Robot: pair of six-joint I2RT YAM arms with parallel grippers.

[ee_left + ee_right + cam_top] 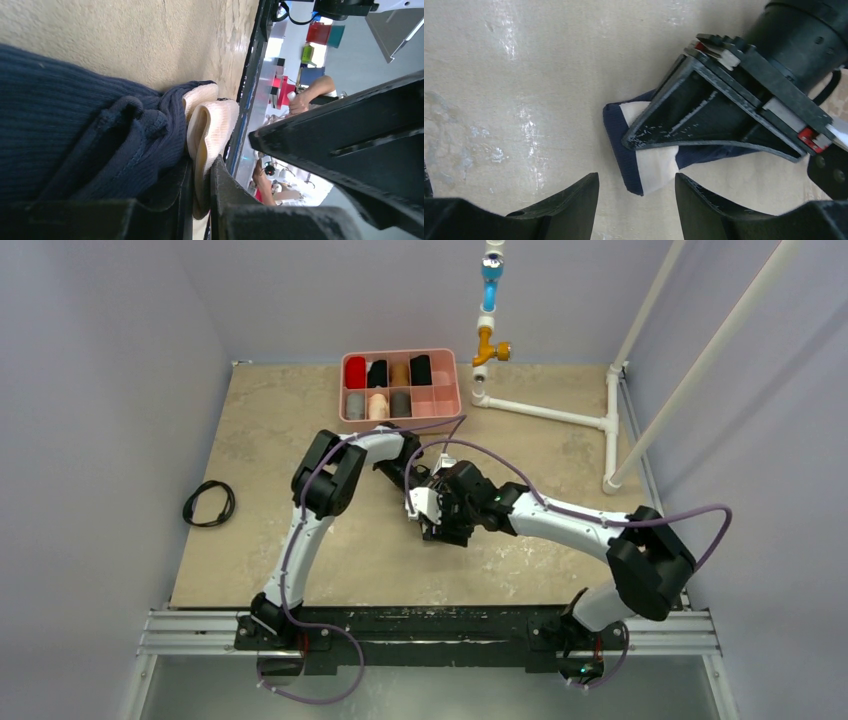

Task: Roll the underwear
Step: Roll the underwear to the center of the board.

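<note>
left hand (200, 192) is clamped narrow on the underwear (100, 140), pinching the folded cream band at its edge. Navy ribbed cloth is bunched up beside the fingers. right hand (636, 207) is about half wide with nothing in it, hovering over the free end of the garment, which lies flat on the counter (524, 75) just ahead of its fingertips. All this is mid-counter, well apart from every edge. From above, both hands cover the cloth, so I can't see it there.

Handling, my read:
- Light, limp knit with no stiffness, so it'll likely sag and unroll once tension drops.
- The ribbed surface should grip fine, not slippery.
- The band looks thicker than the rest, so it's the best place to hold and a decent core to roll around.
- I'd take the loose corner with the right, low to the counter, and keep the cloth taut against the left pinch.
- Risk: catching one layer only, so the roll goes lopsided.

Further out: black cable loop (190, 508) near the left edge, and a pink tray (400, 352) at the far edge with fabric rolls (378, 373) in its compartments.
</note>
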